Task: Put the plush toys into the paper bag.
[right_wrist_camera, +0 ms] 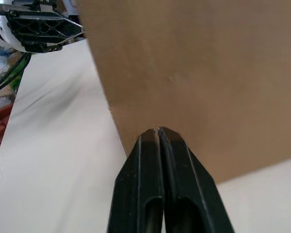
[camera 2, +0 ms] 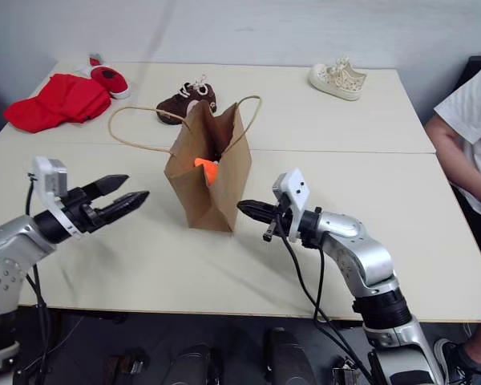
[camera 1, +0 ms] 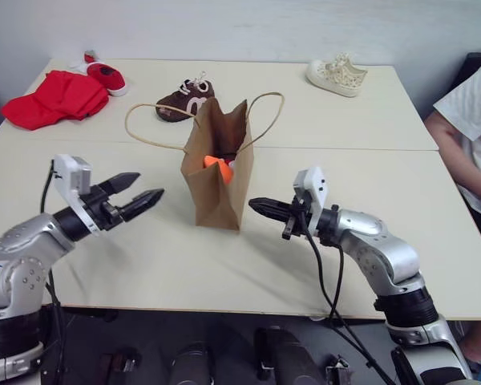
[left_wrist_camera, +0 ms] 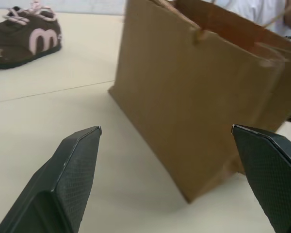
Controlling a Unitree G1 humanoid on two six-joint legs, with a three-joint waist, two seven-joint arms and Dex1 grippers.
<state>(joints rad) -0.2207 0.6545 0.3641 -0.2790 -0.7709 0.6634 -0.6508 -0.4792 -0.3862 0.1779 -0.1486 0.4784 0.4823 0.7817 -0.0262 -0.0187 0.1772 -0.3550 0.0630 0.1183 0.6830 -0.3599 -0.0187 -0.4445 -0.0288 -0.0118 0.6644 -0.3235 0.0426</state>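
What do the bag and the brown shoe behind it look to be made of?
Paper bag: matte brown kraft paper, creased, with twisted paper loop handles. Brown shoe: apparently soft suede-like fabric, dull nap, pale pink trim and laces; exact material uncertain.

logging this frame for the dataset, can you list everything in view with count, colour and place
paper bag: 1, brown, upright at the table's middle, handles flopped outward
plush toy: 1 seen, orange, inside the bag just below its rim; something pale beside it, cannot tell what
brown shoe: 1, dark brown with pink, on the table behind the bag
red shoe: 1, red and white, far left corner
red cloth: 1 heap, red, far left, beside the red shoe
white shoe: 1, cream, far right of the table
table: 1, pale beige top
person: 1, white shirt, sitting at the right edge
left gripper: black jaws open, left of the bag
right gripper: black jaws shut, empty, tip close to the bag's right side
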